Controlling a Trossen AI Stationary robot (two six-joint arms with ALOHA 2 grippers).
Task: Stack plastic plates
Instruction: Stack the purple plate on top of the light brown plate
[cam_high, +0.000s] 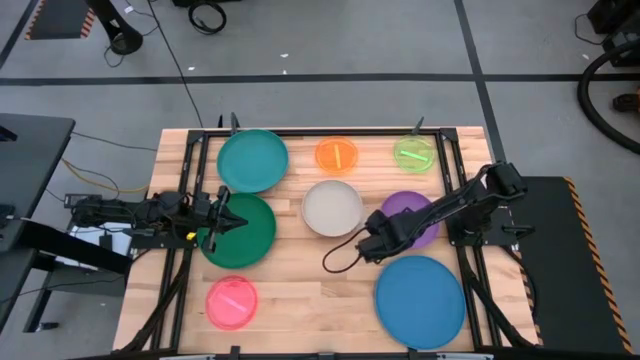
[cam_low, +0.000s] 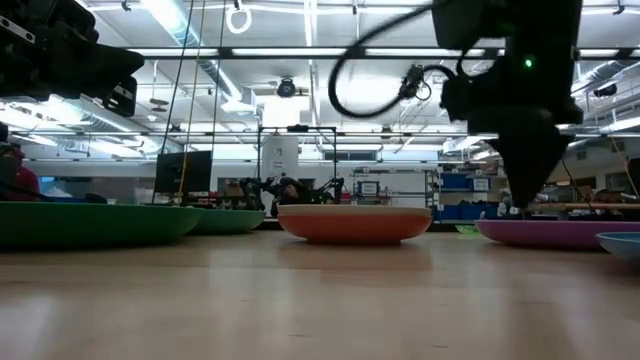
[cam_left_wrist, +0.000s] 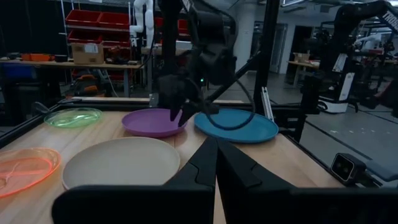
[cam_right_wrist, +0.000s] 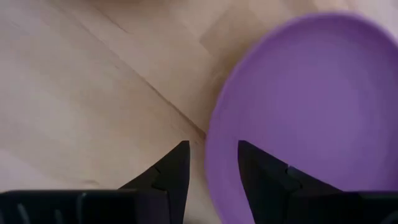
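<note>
Nine round plastic plates (cam_high: 333, 207), two of them stacked

No legible text, label, brand, number or sign appears in any view. The cardboard box (cam_left_wrist: 87, 53) on the shelving behind the table carries a pale label, but its content is too small to read.
</note>
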